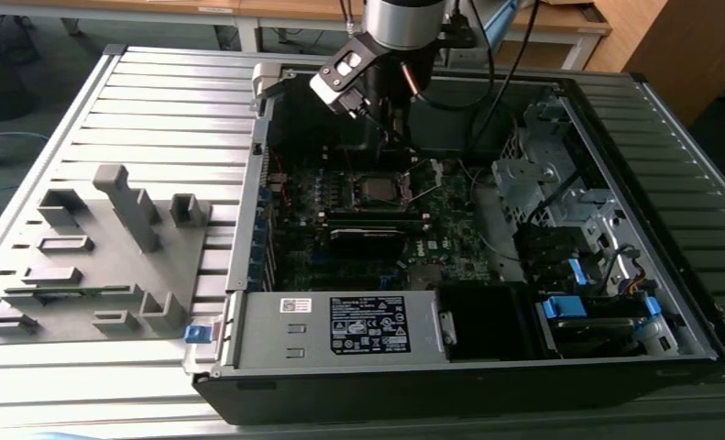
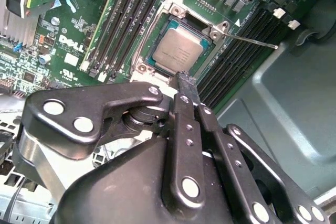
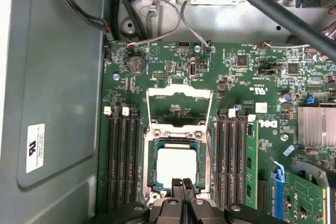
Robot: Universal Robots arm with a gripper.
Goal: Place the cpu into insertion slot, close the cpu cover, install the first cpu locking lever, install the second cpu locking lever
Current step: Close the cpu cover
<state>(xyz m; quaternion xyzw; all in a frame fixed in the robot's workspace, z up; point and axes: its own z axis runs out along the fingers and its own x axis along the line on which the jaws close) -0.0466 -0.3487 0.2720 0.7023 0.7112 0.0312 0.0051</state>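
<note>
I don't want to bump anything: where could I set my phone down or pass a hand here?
Bare slats of the table lie between the grey fixture and the far edge, and along the near edge. Inside the computer case it is crowded: the gripper hangs close above the cpu.

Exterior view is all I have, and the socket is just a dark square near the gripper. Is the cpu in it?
Observer: Yes. In the first wrist view the cpu lies flat inside the socket, metal top up.
Operator: And the cpu cover, is it down over the chip?
Observer: No. The cpu cover is swung open, lying back on the board beyond the socket, so the chip is uncovered.
</note>
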